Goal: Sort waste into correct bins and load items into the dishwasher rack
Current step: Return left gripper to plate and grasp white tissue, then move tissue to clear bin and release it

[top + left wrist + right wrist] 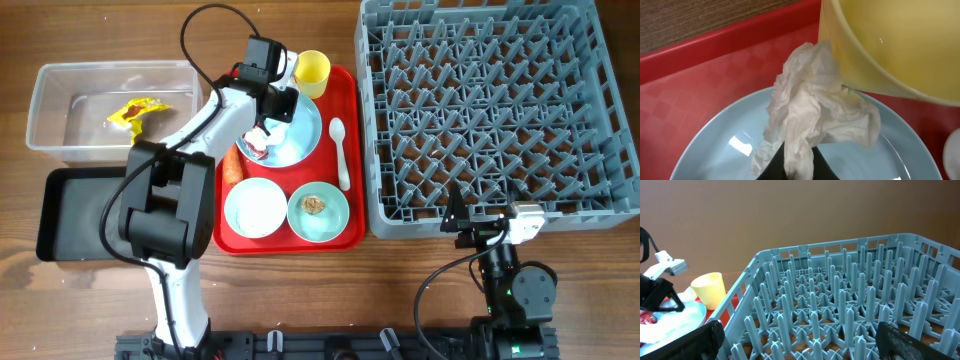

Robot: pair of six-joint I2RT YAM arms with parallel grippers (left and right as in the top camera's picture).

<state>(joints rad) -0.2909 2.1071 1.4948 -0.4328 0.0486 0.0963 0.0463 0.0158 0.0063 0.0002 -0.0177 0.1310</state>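
Note:
My left gripper (278,106) is over the pale blue plate (304,140) on the red tray, shut on a white tissue wad (810,105) that it pinches just above the plate (715,150). The yellow cup (312,70) stands right behind it and fills the upper right of the left wrist view (900,45). A red wrapper (255,146) lies on the plate's left edge. The carrot (233,165) lies beside it. My right gripper (468,226) is open and empty at the front edge of the grey rack (490,110), with its fingers spread wide (807,342).
The red tray (352,236) also holds a white spoon (340,150), a bowl with white contents (254,208) and a bowl (330,222) with a brown lump (315,204). The clear tub (60,100) holds a yellow wrapper (135,110). The black tray (70,215) sits in front of the tub.

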